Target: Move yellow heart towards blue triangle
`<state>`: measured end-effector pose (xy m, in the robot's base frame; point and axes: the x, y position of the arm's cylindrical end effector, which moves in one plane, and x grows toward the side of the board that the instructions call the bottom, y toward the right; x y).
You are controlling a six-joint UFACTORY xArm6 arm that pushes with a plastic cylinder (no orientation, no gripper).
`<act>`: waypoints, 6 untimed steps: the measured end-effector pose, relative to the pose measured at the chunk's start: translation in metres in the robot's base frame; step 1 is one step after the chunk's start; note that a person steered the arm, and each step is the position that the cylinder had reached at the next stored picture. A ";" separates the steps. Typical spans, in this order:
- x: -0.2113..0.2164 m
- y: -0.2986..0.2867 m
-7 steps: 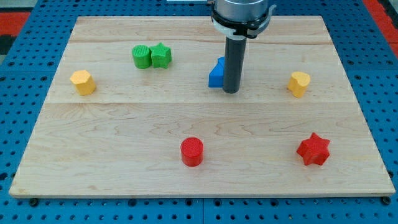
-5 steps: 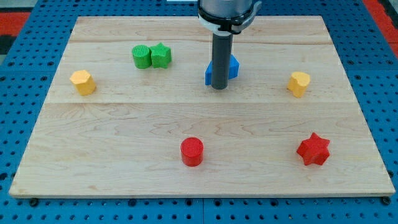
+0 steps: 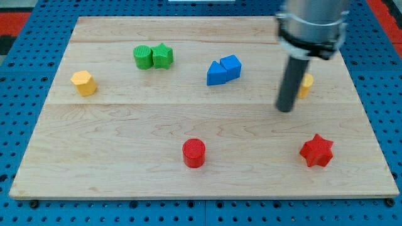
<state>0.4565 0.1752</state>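
Observation:
The yellow heart (image 3: 306, 85) lies at the view's right, partly hidden behind my rod. My tip (image 3: 286, 110) moves low over the board just left of and below the heart; contact cannot be told. The blue triangle (image 3: 216, 74) sits at the upper middle, touching a blue cube (image 3: 231, 66) on its right. The rod is blurred from motion.
A green cylinder (image 3: 143, 57) and green star (image 3: 163, 55) touch at the upper left. A yellow hexagon block (image 3: 83, 82) lies at the left. A red cylinder (image 3: 194, 153) sits at the lower middle, a red star (image 3: 316, 151) at the lower right.
My tip has swept from in front of the blue triangle to the view's right, next to the yellow heart. The blue blocks, hidden before, now show in full.

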 end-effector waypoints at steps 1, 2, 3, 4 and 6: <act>-0.026 0.058; -0.071 0.072; -0.078 -0.018; -0.056 -0.008; -0.046 0.063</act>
<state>0.4102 0.2386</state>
